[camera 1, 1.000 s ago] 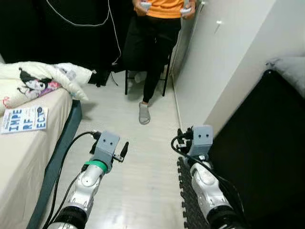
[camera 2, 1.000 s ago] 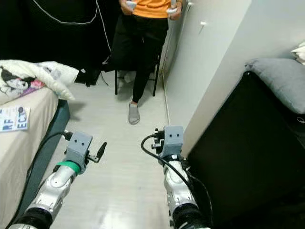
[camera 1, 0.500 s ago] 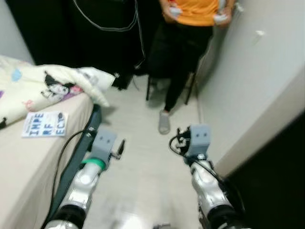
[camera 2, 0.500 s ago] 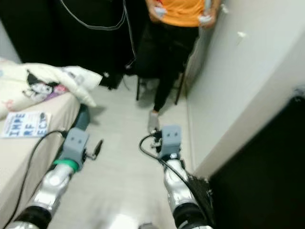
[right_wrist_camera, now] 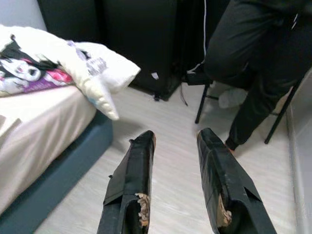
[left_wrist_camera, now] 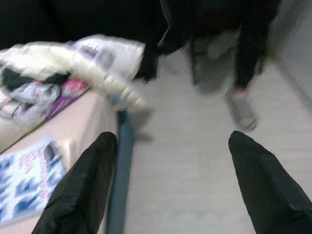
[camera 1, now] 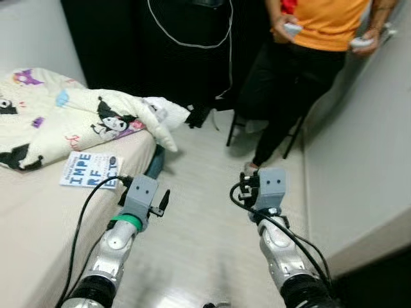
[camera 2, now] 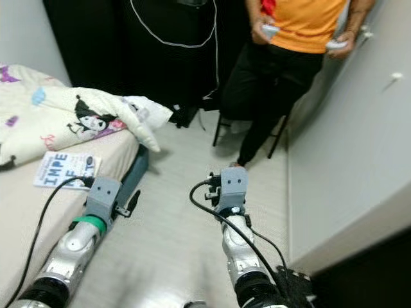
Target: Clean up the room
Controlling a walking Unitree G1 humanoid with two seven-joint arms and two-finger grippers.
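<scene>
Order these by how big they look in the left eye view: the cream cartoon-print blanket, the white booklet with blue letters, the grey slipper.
1. Cream cartoon-print blanket, the largest.
2. White booklet with blue letters.
3. Grey slipper, smallest; partly hidden by the right arm and farther away, so its size is unsure.

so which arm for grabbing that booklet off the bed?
Left. The left tool hovers open beside the bed, near the booklet; the right tool hangs over bare floor, farther away.

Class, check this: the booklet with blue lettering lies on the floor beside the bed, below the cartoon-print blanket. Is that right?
Not quite. The booklet lies on the bed itself, on the bare mattress beside the cartoon-print blanket, not on the floor. The left eye view shows it.
</scene>
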